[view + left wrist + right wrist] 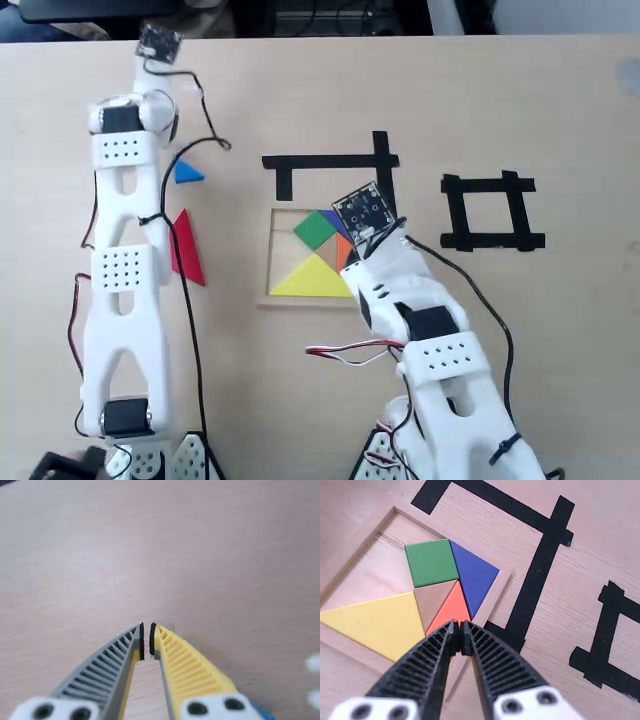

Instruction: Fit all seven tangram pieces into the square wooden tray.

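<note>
The table [330, 90] gives me open wood on the far side, from the left arm across to the right edge. The left gripper [146, 641] sits low over bare tabletop, its fingers drawn to a thin slit with nothing between them. Beside that arm lie a small blue triangle [187, 172] and, nearer, a red triangle [188, 250], both outside the tray [283, 300]. A black tape bracket [335, 161] hems the tray's far and right sides, and a tape square [490, 212] lies farther right. The tray holds five pieces: green square [431, 562], blue triangle [475, 577], tan triangle [434, 602], orange parallelogram [454, 611] and yellow triangle [375, 622]. Bare floor shows on its left. The right gripper [458, 640] hangs over the tray's near right part — fingers almost together, empty.
</note>
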You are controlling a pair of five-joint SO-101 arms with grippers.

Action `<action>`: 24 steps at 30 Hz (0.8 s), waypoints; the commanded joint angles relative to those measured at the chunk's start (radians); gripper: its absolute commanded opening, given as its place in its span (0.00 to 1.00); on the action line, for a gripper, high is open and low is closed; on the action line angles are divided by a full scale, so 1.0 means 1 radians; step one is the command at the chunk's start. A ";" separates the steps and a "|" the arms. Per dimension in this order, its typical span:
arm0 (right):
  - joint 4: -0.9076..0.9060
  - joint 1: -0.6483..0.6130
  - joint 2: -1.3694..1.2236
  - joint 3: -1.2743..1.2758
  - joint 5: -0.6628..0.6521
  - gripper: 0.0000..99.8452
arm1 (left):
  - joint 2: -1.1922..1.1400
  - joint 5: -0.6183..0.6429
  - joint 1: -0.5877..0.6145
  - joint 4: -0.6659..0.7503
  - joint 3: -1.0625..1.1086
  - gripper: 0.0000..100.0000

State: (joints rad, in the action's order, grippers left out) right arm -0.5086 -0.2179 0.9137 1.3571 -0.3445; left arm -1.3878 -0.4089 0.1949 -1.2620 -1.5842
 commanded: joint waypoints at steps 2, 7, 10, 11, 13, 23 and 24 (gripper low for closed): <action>0.023 -0.011 0.018 -0.007 -0.008 0.01 | -0.011 -0.043 -0.016 0.023 -0.015 0.06; 0.023 -0.011 0.018 -0.007 -0.008 0.01 | -0.020 -0.048 -0.047 0.021 -0.008 0.06; 0.023 -0.011 0.018 -0.007 -0.008 0.01 | -0.021 -0.072 -0.061 -0.037 -0.008 0.06; 0.023 -0.011 0.018 -0.007 -0.008 0.01 | -0.025 -0.097 -0.067 -0.063 -0.008 0.06; 0.025 -0.011 0.018 -0.007 -0.008 0.01 | -0.026 -0.133 -0.073 -0.118 -0.007 0.06; 0.023 -0.011 0.018 -0.007 -0.008 0.01 | -0.026 -0.196 -0.016 -0.285 -0.013 0.06; 0.023 -0.011 0.018 -0.007 -0.008 0.01 | -0.025 -0.196 -0.015 -0.321 -0.016 0.06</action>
State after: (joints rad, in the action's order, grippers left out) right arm -0.5071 -0.2179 0.9137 1.3571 -0.3445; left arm -1.4246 -0.5930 0.1565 -1.5121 -1.5842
